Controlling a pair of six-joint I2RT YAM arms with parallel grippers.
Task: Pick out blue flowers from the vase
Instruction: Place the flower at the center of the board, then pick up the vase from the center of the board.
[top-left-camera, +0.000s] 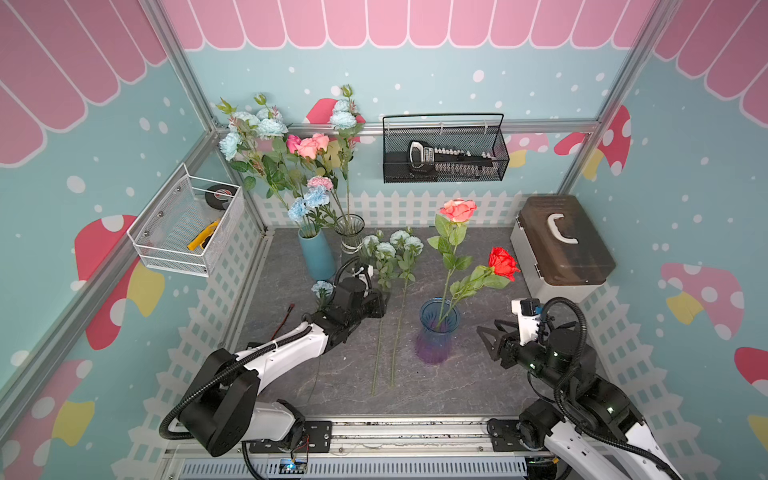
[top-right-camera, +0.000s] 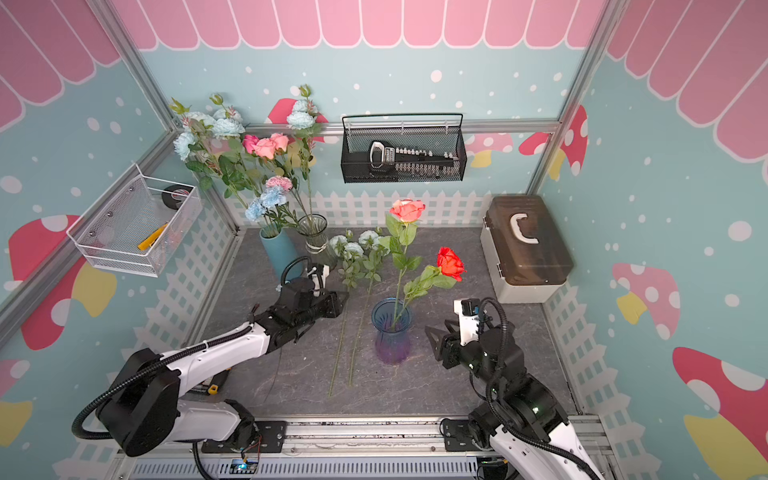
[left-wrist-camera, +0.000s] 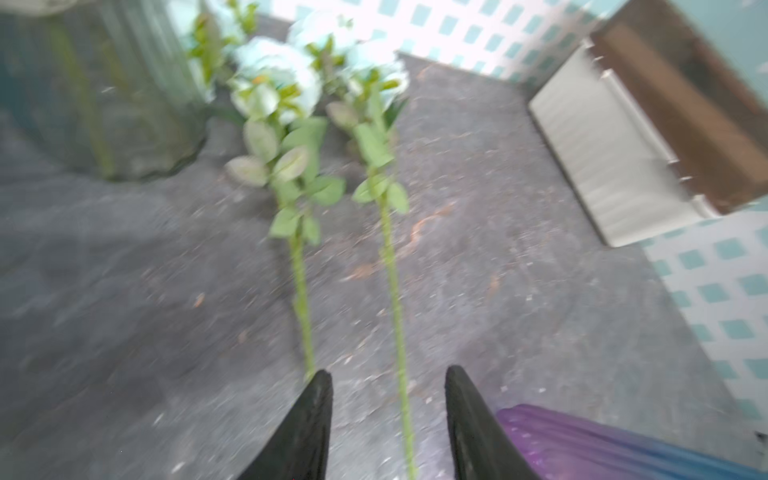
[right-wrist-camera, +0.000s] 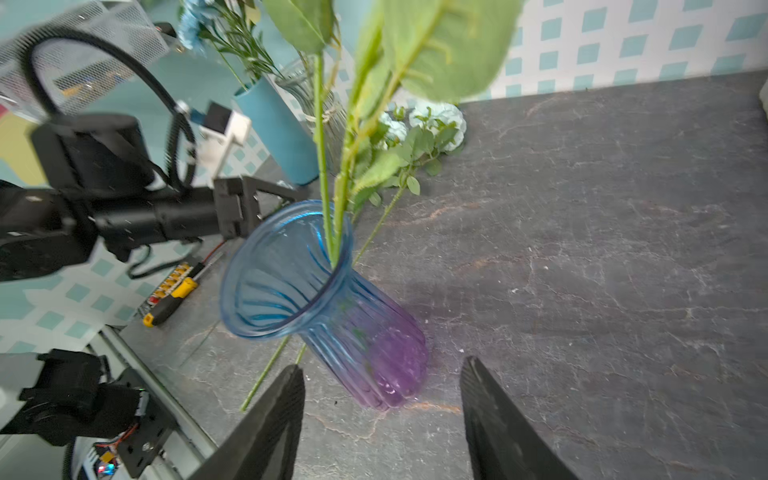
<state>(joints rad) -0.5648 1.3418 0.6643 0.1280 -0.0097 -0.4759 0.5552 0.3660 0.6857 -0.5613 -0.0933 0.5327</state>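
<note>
Left pincer (left-wrist-camera: 388, 370) agape, seemingly above blue flowers (left-wrist-camera: 276, 79)

The vase (right-wrist-camera: 332, 307) is seen to be ribbed glass, glossy and translucent, tinted blue at the rim and purple at the base. The blue flowers (top-left-camera: 385, 249) are shown with cloth-like ruffled petals and matt green stems that look plastic. The tabletop (top-left-camera: 478, 386) is finished as matt dark-grey stone with faint veins. A black metal-mesh basket (top-left-camera: 478, 172) is hung on the far wall, a white mesh basket (top-left-camera: 174, 232) on the left. The box (top-left-camera: 557, 249) at the right is moulded in smooth plastic.
</note>
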